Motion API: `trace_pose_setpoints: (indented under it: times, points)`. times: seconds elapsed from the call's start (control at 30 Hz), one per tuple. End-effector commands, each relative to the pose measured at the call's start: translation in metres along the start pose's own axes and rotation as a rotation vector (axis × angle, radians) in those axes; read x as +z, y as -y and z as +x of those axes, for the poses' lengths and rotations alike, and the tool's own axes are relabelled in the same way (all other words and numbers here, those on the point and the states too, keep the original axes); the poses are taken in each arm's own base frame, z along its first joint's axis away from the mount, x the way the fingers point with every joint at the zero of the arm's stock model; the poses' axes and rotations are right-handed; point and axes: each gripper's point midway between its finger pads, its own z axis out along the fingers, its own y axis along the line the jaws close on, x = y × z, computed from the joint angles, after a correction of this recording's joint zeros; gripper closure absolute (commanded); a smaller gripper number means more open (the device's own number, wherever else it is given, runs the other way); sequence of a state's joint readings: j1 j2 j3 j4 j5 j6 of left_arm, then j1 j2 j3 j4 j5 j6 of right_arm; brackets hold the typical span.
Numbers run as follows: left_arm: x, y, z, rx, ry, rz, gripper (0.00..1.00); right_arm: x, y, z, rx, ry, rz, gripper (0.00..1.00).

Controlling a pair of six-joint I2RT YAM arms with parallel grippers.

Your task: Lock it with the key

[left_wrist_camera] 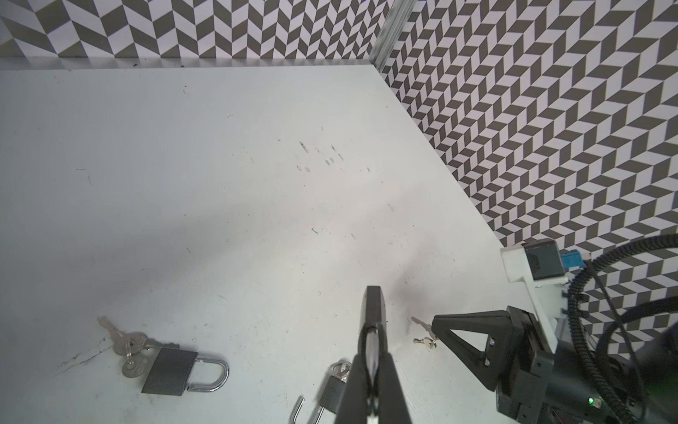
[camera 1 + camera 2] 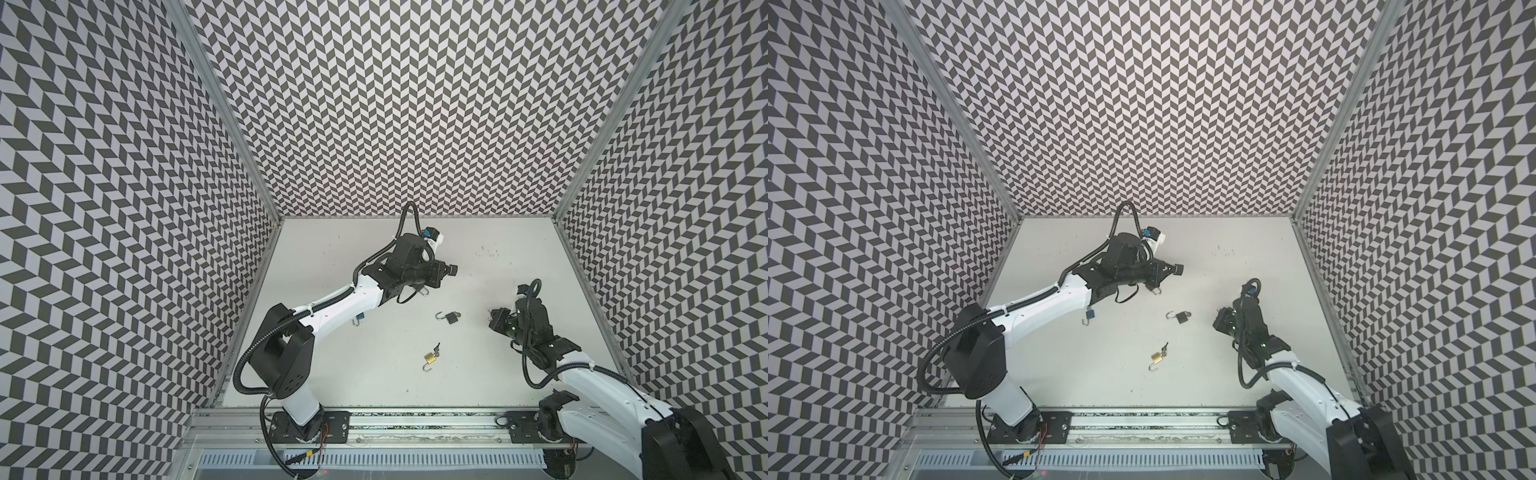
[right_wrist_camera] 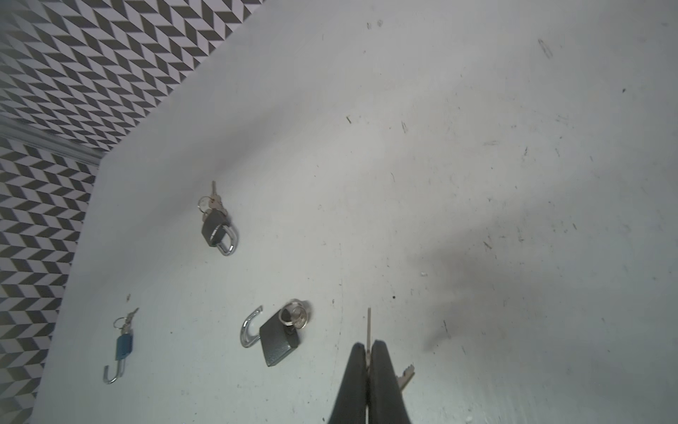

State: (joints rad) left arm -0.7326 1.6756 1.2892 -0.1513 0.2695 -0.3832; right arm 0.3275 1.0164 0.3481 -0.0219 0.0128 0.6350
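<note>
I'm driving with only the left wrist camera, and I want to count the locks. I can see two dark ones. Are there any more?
Observer: Yes, there's a blue padlock lying flat with its shackle open.
Operator: Ooh! Any others?
Observer: A brass padlock too, and its shackle is open as well.
Operator: Is the other arm really holding a key?
Observer: Yes. The right gripper is shut on a key, and the blade pokes out in front.
</note>
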Motion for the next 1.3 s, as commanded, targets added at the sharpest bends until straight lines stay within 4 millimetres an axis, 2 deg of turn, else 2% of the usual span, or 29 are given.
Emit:
trace_pose_setpoints:
  times: [0.0,0.17,0.33,0.53,0.73,0.87,1.0,1.1,1.17,1.27]
  points:
    - [-0.006,-0.002,-0.012,0.035,0.029,-0.018,1.0,0.004,-0.016,-0.02,-0.024,0.044,-0.05,1.0]
    - [-0.011,-0.013,-0.009,0.015,0.033,-0.022,1.0,0.024,-0.016,-0.015,-0.025,-0.024,-0.034,1.0]
    - [-0.014,-0.015,-0.008,0.007,0.031,-0.019,1.0,0.046,-0.017,-0.007,-0.029,-0.103,-0.038,1.0]
    - [-0.016,-0.016,-0.006,-0.002,0.03,-0.01,1.0,0.056,-0.021,-0.013,-0.027,-0.09,-0.061,0.98]
    - [-0.017,-0.017,-0.003,-0.021,0.023,0.016,1.0,0.067,-0.017,-0.013,-0.017,-0.113,-0.06,0.89]
    - [-0.019,-0.018,-0.002,-0.03,0.021,0.035,1.0,0.069,-0.017,-0.013,-0.011,-0.121,-0.069,0.76]
    - [-0.028,-0.019,-0.005,-0.036,0.041,0.072,1.0,0.062,-0.022,-0.018,-0.012,-0.111,-0.077,0.63]
    - [-0.042,-0.019,-0.011,-0.059,0.073,0.096,1.0,0.043,-0.031,-0.036,-0.032,-0.05,-0.092,0.57]
    - [-0.056,-0.018,-0.015,-0.055,0.106,0.118,1.0,0.025,-0.046,-0.048,-0.056,-0.003,-0.152,0.55]
    - [-0.077,-0.011,-0.018,-0.051,0.143,0.181,1.0,-0.01,-0.088,-0.061,-0.098,0.05,-0.359,0.53]
